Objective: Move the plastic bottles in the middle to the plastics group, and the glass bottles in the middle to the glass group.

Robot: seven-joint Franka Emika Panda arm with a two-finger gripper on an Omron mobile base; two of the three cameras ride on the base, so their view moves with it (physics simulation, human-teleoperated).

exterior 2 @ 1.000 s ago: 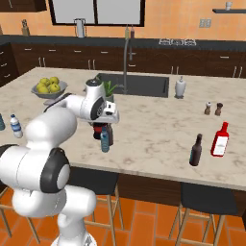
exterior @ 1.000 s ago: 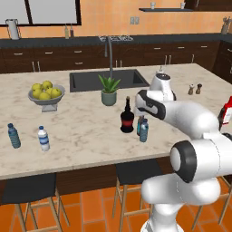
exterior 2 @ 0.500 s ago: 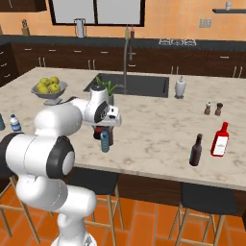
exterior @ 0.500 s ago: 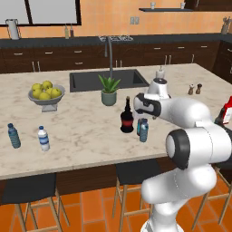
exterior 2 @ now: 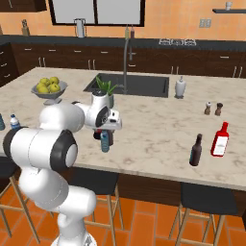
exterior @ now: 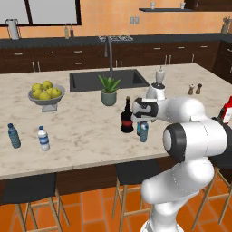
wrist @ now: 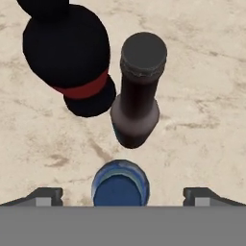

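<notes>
The gripper is spread wide, nothing held, poised above the blue-capped water bottle. At 12 o'clock the slim dark bottle is seen, at 11 the black bottle with a red band; no lettering is legible.

We can read no lettering or numbers anywhere. The red bottle carries a white label, but it is blank at this size (only a pale patch). The round black bottle shows a plain red band, and the clear bottle a blue label, both without legible print.
</notes>
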